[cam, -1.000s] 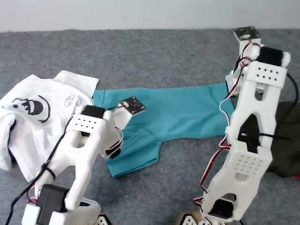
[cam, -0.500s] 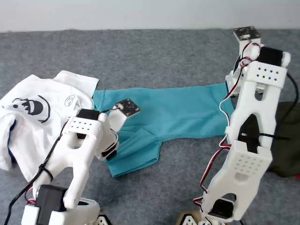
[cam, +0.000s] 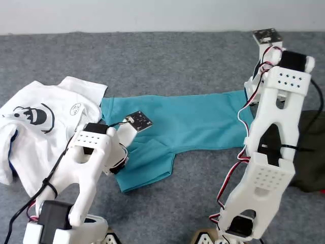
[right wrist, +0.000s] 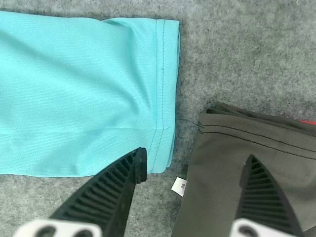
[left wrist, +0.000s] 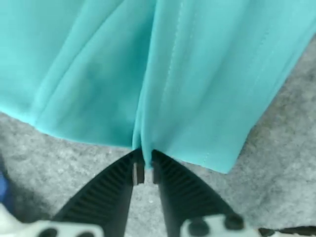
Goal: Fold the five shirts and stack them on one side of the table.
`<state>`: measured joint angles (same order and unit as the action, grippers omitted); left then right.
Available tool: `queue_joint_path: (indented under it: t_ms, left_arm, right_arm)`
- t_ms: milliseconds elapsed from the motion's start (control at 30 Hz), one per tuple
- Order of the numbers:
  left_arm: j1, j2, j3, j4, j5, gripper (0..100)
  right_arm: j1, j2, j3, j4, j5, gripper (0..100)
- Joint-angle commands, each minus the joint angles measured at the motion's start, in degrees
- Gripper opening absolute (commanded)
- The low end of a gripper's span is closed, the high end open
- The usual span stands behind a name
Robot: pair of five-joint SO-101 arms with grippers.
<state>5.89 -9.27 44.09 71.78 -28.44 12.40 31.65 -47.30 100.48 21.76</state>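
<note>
Teal shirt, near edge first: the left pincer is clamped on a pinch of its hem and has come down slightly over the last second, probably gripping it for a fold. Beyond, it lies stretched and creased across the bench. The right pincer hangs spread apart over its far end, beside a dark shirt.

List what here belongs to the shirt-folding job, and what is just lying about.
Job:
- teal knit shirt, pinched by the left gripper
- white printed cotton shirt
- dark olive fabric shirt
- right gripper, open

Lying about:
- grey felt table cover
- red sliver behind the dark shirt; cannot tell what it is
</note>
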Motion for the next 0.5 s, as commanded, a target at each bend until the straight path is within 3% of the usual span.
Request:
queue_joint_path:
  t_ms: [0, 467]
  left_arm:
    - [0.1, -1.8, -1.9, -0.4, -0.5, 1]
    - [0.0, -1.8, -15.3, 1.0, -0.4, 1]
  right_arm:
    - [-0.7, -3.7, -0.1, 2.4, -0.5, 30.7]
    - [-0.7, -3.3, 0.0, 2.4, -0.6, 30.7]
